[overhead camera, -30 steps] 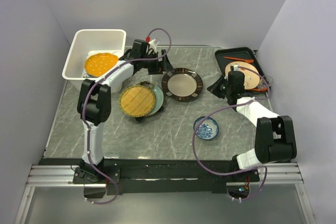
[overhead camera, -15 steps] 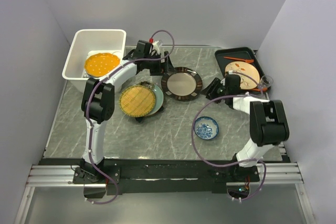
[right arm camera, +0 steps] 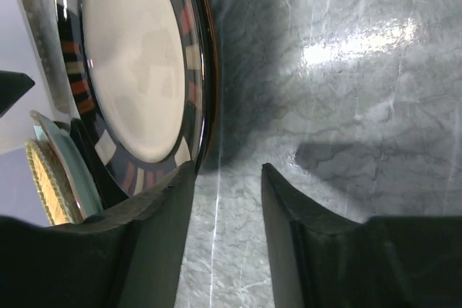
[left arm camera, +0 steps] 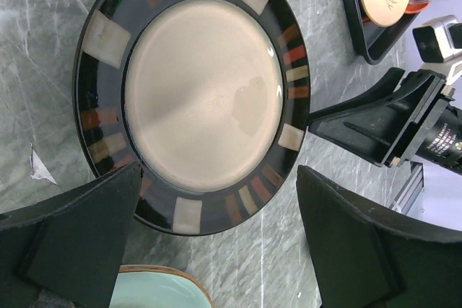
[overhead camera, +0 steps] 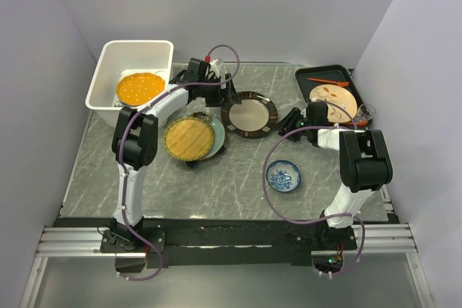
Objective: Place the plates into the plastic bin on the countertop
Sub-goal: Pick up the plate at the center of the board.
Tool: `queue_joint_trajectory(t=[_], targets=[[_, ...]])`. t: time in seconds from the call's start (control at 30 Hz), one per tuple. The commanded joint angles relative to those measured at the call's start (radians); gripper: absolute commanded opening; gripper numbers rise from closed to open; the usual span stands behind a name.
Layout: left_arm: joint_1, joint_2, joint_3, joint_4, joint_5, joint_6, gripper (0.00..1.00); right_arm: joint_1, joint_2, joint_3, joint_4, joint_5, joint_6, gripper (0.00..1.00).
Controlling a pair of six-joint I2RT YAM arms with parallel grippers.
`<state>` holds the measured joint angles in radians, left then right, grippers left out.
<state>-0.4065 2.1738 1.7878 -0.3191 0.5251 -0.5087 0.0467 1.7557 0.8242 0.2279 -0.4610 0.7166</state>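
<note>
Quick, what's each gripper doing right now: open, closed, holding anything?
Left gripper: open, empty, above the dark brown plate.
Right gripper: open, empty, beside that plate's rim.

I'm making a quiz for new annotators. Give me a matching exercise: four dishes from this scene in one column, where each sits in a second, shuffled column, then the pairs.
Dishes
1. orange dotted round plate
2. yellow woven-pattern round plate
3. dark brown round plate with a patched rim
4. tan round plate with orange marks

Places
A. on the flat black tray
B. inside the white plastic bin
C. stacked on a pale green plate
D. alone, flat on the grey marble countertop

Pairs: 1-B, 2-C, 3-D, 4-A
</note>
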Motion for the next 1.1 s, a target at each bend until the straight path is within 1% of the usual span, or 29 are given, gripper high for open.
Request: queue_joint_trajectory(t=[0.0,0.13,0.23,0.5,0.67,0.7,0.8,0.87,0.93,1.0,1.07], targets=[[0.000,-0.012,-0.005,0.029,0.003,0.015,0.92,-0.005,-0.067,0.029,-0.018,0.045,-0.006,0.45],[0.000,-0.008,-0.005,0.028,0.003,0.018,0.92,-0.005,-0.088,0.004,0.033,0.030,0.012,0.47],[0.000,-0.011,-0.011,0.031,0.001,0.018,0.92,-0.002,-0.072,0.006,0.076,0.004,0.029,0.47],[0.000,-0.012,-0.022,0.032,0.001,0.019,0.92,0.007,0.024,0.078,0.070,0.005,0.038,0.47],[0.000,-0.016,-0.027,0.017,-0.005,0.030,0.92,0.027,0.079,0.125,0.039,0.038,0.030,0.42],[0.000,-0.017,-0.028,0.014,-0.008,0.033,0.92,0.028,0.082,0.128,0.037,0.039,0.030,0.33],[0.000,-0.022,-0.036,0.011,-0.014,0.039,0.92,0.030,0.071,0.113,0.051,0.044,0.027,0.19],[0.000,-0.023,-0.039,0.012,-0.016,0.041,0.92,0.030,0.061,0.112,0.050,0.042,0.018,0.14],[0.000,-0.019,-0.041,0.011,-0.017,0.042,0.92,0.030,0.048,0.109,0.054,0.032,0.014,0.06],[0.000,-0.016,-0.041,0.009,-0.016,0.042,0.92,0.030,0.033,0.098,0.059,0.030,0.014,0.01],[0.000,-0.016,-0.045,0.012,-0.016,0.039,0.92,0.028,0.005,0.086,0.059,0.031,0.014,0.01]])
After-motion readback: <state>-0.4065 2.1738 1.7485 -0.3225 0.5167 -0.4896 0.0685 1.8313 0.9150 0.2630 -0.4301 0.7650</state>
